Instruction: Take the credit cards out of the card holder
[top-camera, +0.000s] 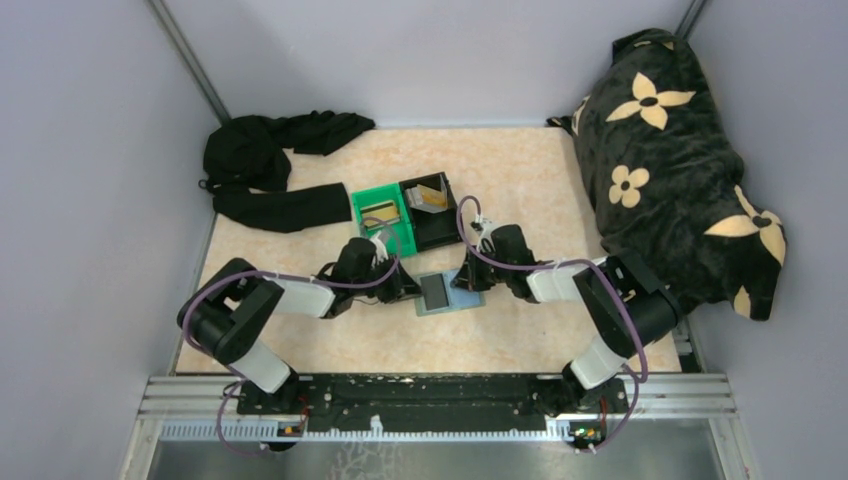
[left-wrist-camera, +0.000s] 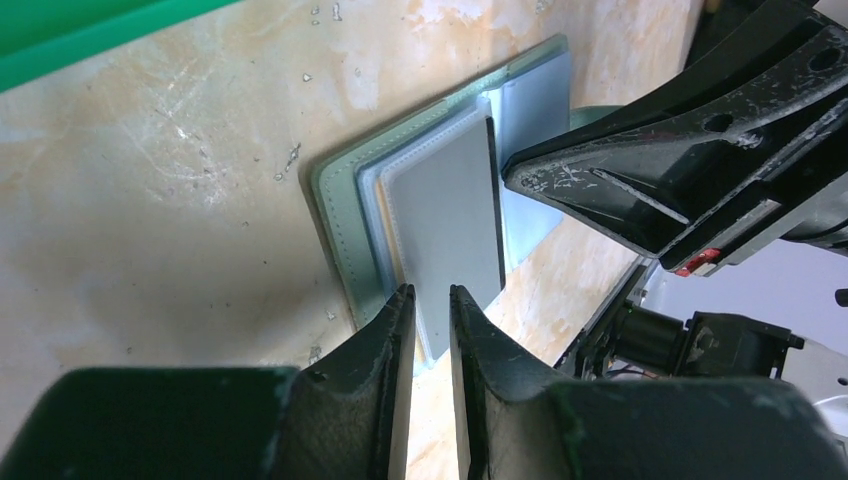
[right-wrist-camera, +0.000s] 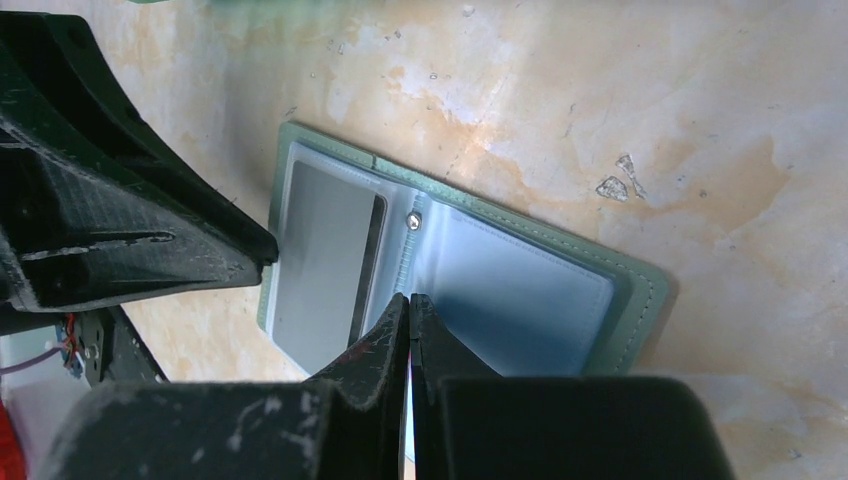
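The card holder (top-camera: 448, 293) lies open and flat on the table between both grippers, its green-grey cover (left-wrist-camera: 340, 215) facing down. A grey credit card (left-wrist-camera: 445, 225) with a dark stripe sits in the left panel's clear sleeve (right-wrist-camera: 320, 250). My left gripper (left-wrist-camera: 432, 292) stands at that card's near edge, its jaws a narrow gap apart, and nothing shows between them. My right gripper (right-wrist-camera: 410, 297) is shut, its tips on the right panel (right-wrist-camera: 520, 300) beside the fold. In the top view the left gripper (top-camera: 408, 290) and the right gripper (top-camera: 468, 283) flank the holder.
Behind the holder a green bin (top-camera: 362, 200) holds a tan card (top-camera: 378, 212), and a black bin (top-camera: 440, 235) beside it holds another card (top-camera: 430, 195). A black cloth (top-camera: 275, 165) lies at the back left. A dark flowered blanket (top-camera: 670, 150) fills the right side.
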